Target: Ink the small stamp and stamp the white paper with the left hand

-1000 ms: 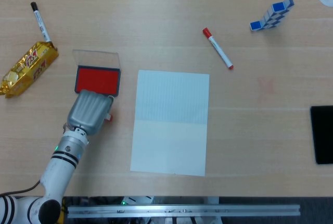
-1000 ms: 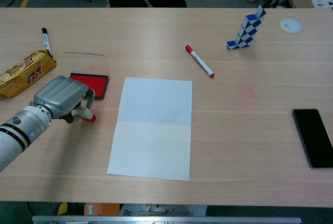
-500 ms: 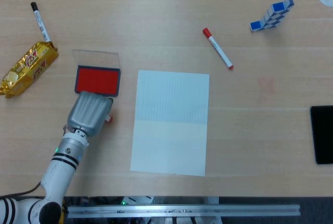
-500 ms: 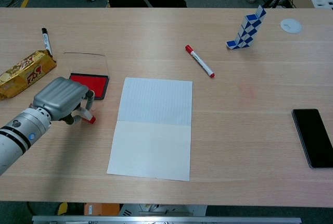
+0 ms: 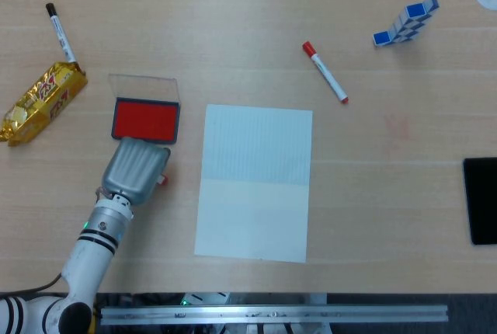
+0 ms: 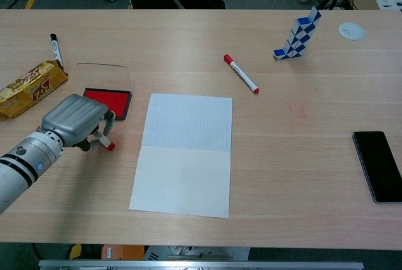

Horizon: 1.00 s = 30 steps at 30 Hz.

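Left hand (image 6: 75, 121) curls around the small stamp (image 6: 108, 145), ink pad (image 5: 145, 120) just beyond it, paper (image 5: 255, 182) to its right

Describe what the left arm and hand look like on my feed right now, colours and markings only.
The left hand has a smooth silver-grey metal shell over its back, with darker grey fingers showing beneath in the chest view. The left arm is a glossy white cylinder with black bands near the wrist, a small blue dot and a green light. A thin dark cable trails near its base. The right arm is not in view.

The left hand (image 5: 137, 171) hides most of the small stamp (image 6: 108, 145).
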Tool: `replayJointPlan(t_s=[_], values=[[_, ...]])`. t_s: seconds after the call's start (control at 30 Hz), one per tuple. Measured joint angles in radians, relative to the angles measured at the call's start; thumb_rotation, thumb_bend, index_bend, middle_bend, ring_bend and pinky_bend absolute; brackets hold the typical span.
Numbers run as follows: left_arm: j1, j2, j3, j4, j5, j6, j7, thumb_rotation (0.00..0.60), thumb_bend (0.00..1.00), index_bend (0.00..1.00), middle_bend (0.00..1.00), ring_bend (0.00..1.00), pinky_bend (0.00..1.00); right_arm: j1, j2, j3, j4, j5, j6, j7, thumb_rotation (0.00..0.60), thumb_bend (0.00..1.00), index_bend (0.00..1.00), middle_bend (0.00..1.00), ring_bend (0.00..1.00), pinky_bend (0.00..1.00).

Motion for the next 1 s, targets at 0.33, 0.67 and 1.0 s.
replayJointPlan(t_s=[0.33,0.67,1.0], values=[[0.011,-0.005,-0.003,0.013,0.028,-0.005,-0.023,0.600,0.27,0.61,1.00,1.00,1.00,-0.007,0.005,-0.001,-0.004,0.000,0.008,0.001,0.600,0.11,0.24,0.33,0.26,0.39],[0.017,-0.006,-0.007,0.015,0.049,-0.006,-0.021,0.600,0.28,0.61,1.00,1.00,1.00,-0.011,0.006,-0.003,-0.002,-0.001,0.010,0.007,0.600,0.11,0.24,0.33,0.26,0.39],[0.019,-0.002,-0.012,0.001,0.058,-0.007,-0.001,0.600,0.28,0.61,1.00,1.00,1.00,-0.015,0.003,-0.003,0.007,-0.002,0.014,0.016,0.600,0.11,0.24,0.33,0.26,0.39]])
